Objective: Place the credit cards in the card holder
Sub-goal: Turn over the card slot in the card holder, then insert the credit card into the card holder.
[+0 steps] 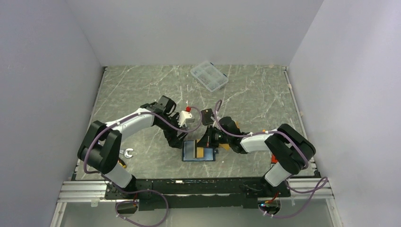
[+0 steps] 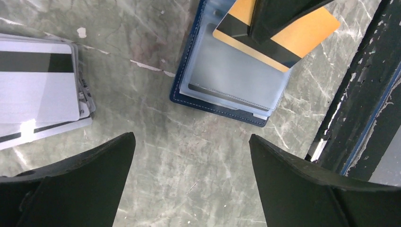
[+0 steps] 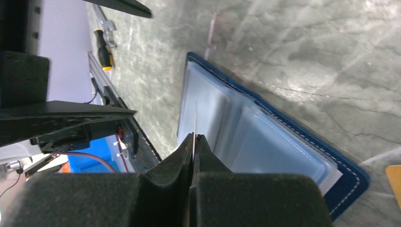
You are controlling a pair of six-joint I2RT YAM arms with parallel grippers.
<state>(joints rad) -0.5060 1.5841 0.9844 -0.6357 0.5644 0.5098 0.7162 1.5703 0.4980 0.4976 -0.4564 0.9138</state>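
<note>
Near edge: the mounting rail point(image 1: 80, 193) carries both arm bases, and a wrench point(image 1: 126, 152) lies on the marble table point(image 1: 142, 90) just beyond it, on the left side. Close to that edge, between the two arms, the card holder point(image 1: 189, 151) lies open and flat, navy cover down and pale-blue pockets up. Directly over it, the right gripper point(image 3: 195, 138) has its fingers pressed together on an orange-gold card point(image 2: 307, 30) with a dark magnetic stripe. The right wrist view shows this card edge-on, as a thin line between the pads. One end of the card overlaps the holder's pocket side; I cannot tell whether it has entered a slot. Beside the holder, the left gripper point(image 2: 191, 179) hovers over bare marble, fingers spread wide and nothing between them. A stack of silver-grey cards point(image 2: 38, 90) lies apart from the holder, at the left of the left wrist view, with the top card stripe-up. A clear compartment box point(image 1: 209, 76) sits near the back wall, well apart from the rest.
</note>
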